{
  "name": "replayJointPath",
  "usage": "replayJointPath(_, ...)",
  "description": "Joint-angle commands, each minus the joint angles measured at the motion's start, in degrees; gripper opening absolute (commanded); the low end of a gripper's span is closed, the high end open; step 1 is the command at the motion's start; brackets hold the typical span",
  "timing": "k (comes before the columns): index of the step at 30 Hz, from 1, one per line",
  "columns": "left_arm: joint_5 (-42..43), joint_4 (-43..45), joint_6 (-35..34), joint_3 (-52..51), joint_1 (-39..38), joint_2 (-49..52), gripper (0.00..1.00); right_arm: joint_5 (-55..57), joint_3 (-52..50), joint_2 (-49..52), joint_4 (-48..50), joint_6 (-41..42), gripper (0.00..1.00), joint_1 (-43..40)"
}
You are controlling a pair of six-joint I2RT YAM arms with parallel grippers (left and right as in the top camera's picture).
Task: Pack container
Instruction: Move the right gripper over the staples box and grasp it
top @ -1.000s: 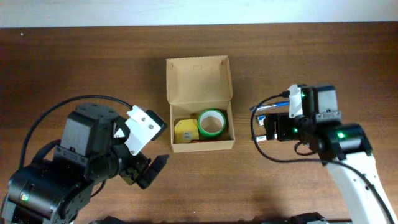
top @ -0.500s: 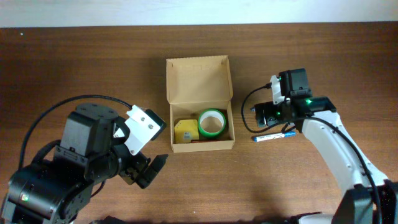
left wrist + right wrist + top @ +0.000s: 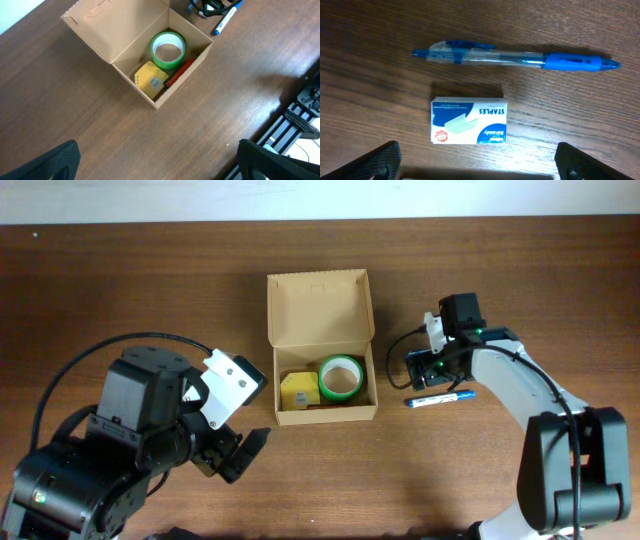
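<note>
The tan cardboard container stands open at the table's middle, its lid flap folded back. Inside lie a green tape roll, a yellow block and a red pen. My right gripper is open and empty, right of the container. It hovers over a white and blue staples box, its fingertips wide to either side. A blue pen lies just beyond on the table and a blue and white marker shows in the overhead view. My left gripper is open and empty, front left of the container.
The brown wooden table spreads around the container. The left arm's bulky body fills the front left. The table's front edge and a dark frame lie at the left wrist view's right.
My right arm has swung in and its gripper has moved slightly back and left, uncovering the blue and white marker. The left arm and the container have not moved.
</note>
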Motion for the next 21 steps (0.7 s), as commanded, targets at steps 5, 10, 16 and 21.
replayJointPath(5,-0.42,0.17,-0.57,-0.31,0.35,-0.07,1.00,-1.53,1.22,2.01,2.36,-2.03,1.00,-0.48)
replayJointPath(10,-0.42,0.17,-0.57,-0.31,0.33,-0.07,1.00,-1.95,1.25,3.87,3.65,-2.38,0.99,-0.48)
replayJointPath(16,-0.42,0.17,-0.57,-0.31,0.33,-0.07,0.99,-4.76,1.22,5.88,4.55,-2.36,0.93,-0.48)
replayJointPath(21,-0.42,0.17,-0.57,-0.31,0.35,-0.07,1.00,-4.46,1.22,5.92,4.66,-2.34,0.89,-0.48)
